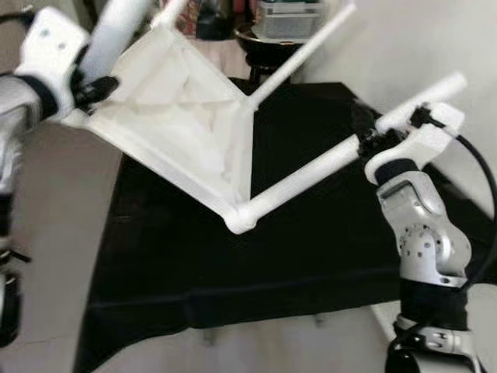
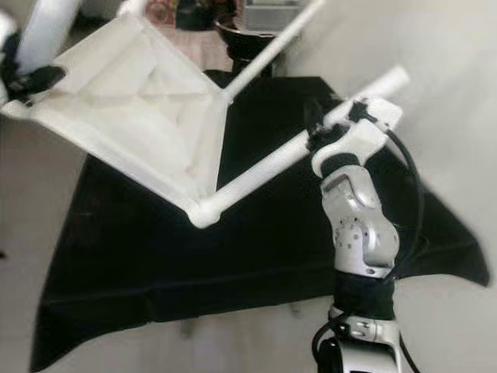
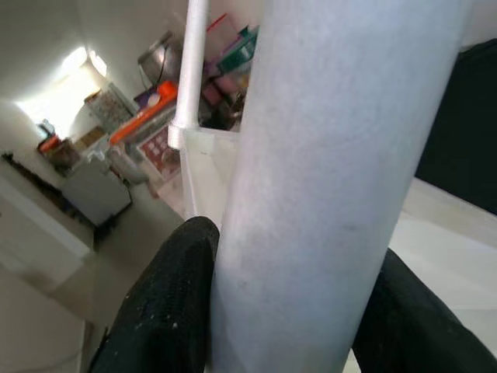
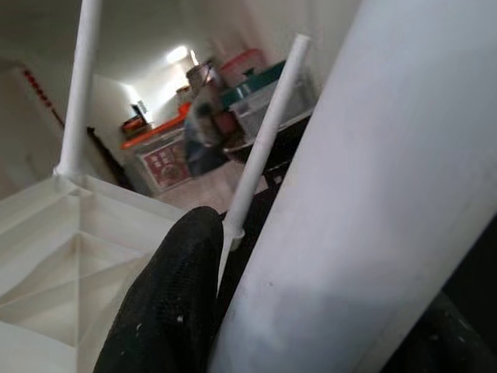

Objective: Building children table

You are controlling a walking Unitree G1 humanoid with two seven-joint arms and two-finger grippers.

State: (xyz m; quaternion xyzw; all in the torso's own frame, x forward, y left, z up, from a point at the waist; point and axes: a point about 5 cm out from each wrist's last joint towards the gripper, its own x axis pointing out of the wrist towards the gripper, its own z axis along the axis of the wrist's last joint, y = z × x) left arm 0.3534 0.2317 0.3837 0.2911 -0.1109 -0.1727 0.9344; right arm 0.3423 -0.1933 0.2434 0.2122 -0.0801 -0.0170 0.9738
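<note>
The white children's table (image 1: 186, 124) is tilted on one corner (image 1: 241, 221), underside toward me, above a black cloth-covered surface (image 1: 233, 264). My left gripper (image 1: 93, 89) is shut on the leg (image 1: 116, 31) at the upper left; in the left wrist view black fingers (image 3: 167, 311) press both sides of that leg (image 3: 326, 155). My right gripper (image 1: 369, 144) is shut on the long leg (image 1: 311, 175) that runs from the low corner up to the right; the right wrist view has a finger (image 4: 171, 295) against this leg (image 4: 373, 194). A third leg (image 1: 299, 58) points toward the back.
Plastic storage boxes (image 1: 287, 19) and a dark round object (image 1: 260, 39) stand behind the black surface. A pale wall (image 1: 435, 47) rises close on the right. Bare floor (image 1: 54, 233) lies to the left, beyond the cloth's edge.
</note>
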